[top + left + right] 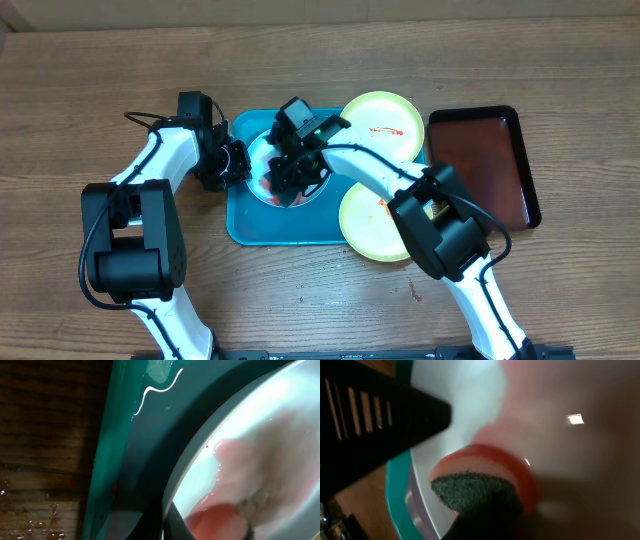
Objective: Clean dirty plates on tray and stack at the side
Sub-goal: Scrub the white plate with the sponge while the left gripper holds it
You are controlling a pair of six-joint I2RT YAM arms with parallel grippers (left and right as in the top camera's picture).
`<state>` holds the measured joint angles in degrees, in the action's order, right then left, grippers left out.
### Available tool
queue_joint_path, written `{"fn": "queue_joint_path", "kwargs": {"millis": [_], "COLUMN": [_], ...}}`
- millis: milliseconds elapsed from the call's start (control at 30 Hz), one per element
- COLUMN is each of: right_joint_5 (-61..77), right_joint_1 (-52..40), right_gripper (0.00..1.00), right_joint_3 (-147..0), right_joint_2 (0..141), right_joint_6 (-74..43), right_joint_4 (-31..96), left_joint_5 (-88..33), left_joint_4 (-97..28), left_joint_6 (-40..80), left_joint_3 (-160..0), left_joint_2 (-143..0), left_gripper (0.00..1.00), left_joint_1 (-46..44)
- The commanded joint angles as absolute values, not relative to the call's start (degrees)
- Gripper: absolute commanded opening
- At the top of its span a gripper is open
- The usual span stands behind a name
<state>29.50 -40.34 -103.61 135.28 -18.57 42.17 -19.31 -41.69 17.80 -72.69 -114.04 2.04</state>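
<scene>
One sponge (485, 477), seen from both wrists, seems pinched by right pincer (293, 182); left pincer (238, 163): cannot tell.

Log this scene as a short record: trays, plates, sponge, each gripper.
turquoise tray: mid-table, carries three plates
blue plate: white centre, pinkish smears
yellow-green plates: two, red-smeared, at the turquoise tray's right corners
sponge: red with dark scrubbing face, against the blue plate
right gripper: shut on sponge
left gripper: at blue plate's left rim, grip unclear
brown tray: far right
</scene>
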Motion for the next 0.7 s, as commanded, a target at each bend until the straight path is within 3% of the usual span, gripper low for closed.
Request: {"fn": "queue_joint_path", "kwargs": {"millis": [0,367,667], "right_joint_5": [25.5,3.5,-16.9], "right_joint_1": [-40.2,-39.1,-39.1], "right_gripper": [0.04,0.04,0.04], "right_joint_3": [-102.8,-103.0,-106.6], "right_joint_2": [136.6,136.6,136.6], "right_joint_6": [-23.9,-19.5,-17.1], "right_joint_4": [39.3,27.9,35.7], "left_joint_5": [-14.7,-14.7,-14.6], "left_joint_4": [-41.7,-41.7,-41.7], "left_joint_6": [18.0,18.0,18.0], "left_joint_3": [-72.0,-72.0,-72.0], "left_joint_2": [-115.8,-115.8,-115.8], "left_gripper": [0.04,0.04,0.04], "left_joint_1": [3.0,3.0,3.0]}}
